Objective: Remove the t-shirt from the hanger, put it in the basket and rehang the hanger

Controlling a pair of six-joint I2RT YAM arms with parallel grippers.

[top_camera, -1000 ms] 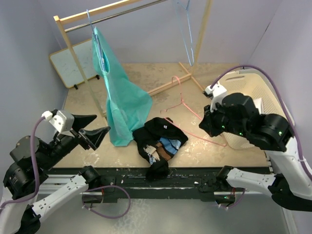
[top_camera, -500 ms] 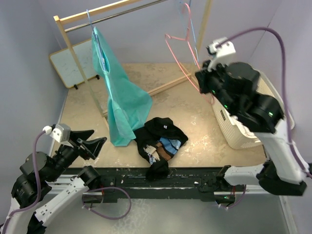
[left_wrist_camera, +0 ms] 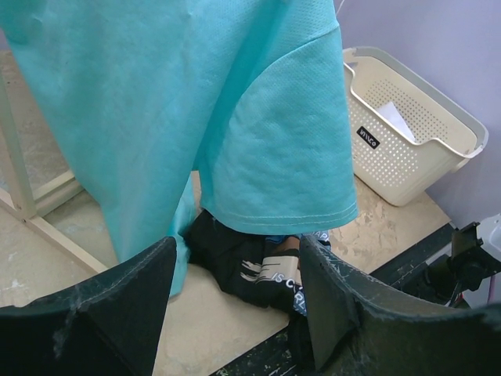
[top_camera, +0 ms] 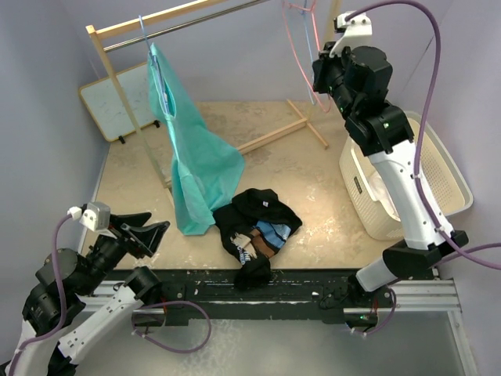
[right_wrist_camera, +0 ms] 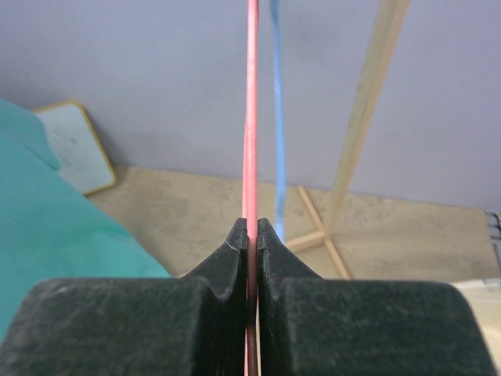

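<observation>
Teal t-shirt [top_camera: 196, 164] hangs on a blue hanger [top_camera: 160, 82] from the rack rail [top_camera: 184, 22] at rear left, with the left gripper [top_camera: 153, 223] spread low before it and the right gripper [right_wrist_camera: 250, 231] pinching a pink hanger [right_wrist_camera: 252, 117] raised near the rack's right post [top_camera: 329, 35].

I see the t-shirt [top_camera: 196, 157] on its hanger [top_camera: 162, 90] at the left end of the rack [top_camera: 117, 86]. A pile of clothes [top_camera: 257, 227] lies on the bench [top_camera: 329, 157], just right of the t-shirt's hem. The basket [top_camera: 368, 196] stands at the right, and a board [top_camera: 106, 106] leans behind the rack at the left. My left end effector [top_camera: 156, 220] is low at the front left. My right end effector [right_wrist_camera: 251, 227] is high at the rack's right end, with a second hanger [right_wrist_camera: 252, 117] between its fingers and a third hanger [right_wrist_camera: 275, 94] just beside.
</observation>
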